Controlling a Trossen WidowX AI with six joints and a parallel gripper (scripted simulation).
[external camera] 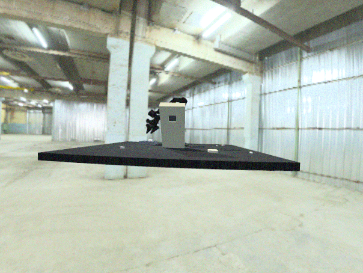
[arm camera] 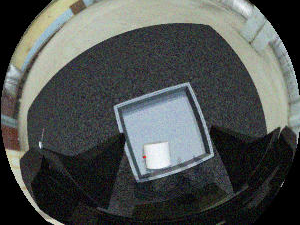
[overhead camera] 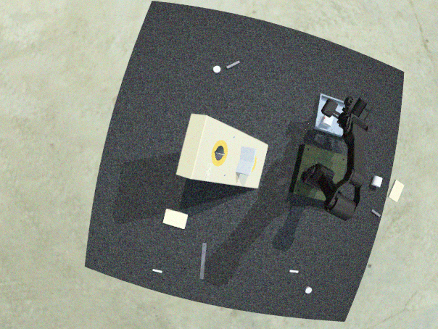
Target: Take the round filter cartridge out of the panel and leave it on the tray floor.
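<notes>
Dark speckled matting (overhead camera: 254, 235) covers the square work platform, with pale concrete floor (overhead camera: 43, 181) all around it and corrugated warehouse walls behind in the exterior view. Nearest the wrist camera, the gripper (arm camera: 174, 181) stands spread wide with nothing between its fingers, which frame the bottom of the view at about 7 and 5 o'clock. Just beyond them lies the grey square tray (arm camera: 136, 117), and the white filter cartridge (arm camera: 157, 155) rests on the tray floor near its 6 o'clock wall, apart from both fingers, a small red mark on its left side. From above, the tray (overhead camera: 323, 105) sits at the 2 o'clock part of the mat, partly under the black arm (overhead camera: 348, 156), whose base stands on a green plate (overhead camera: 312, 159). Farther toward the centre stands the cream service panel (overhead camera: 203, 145), its yellow-ringed socket (overhead camera: 220, 153) dark inside. A small white cylinder (overhead camera: 377, 181) sits at the 3 o'clock edge.
</notes>
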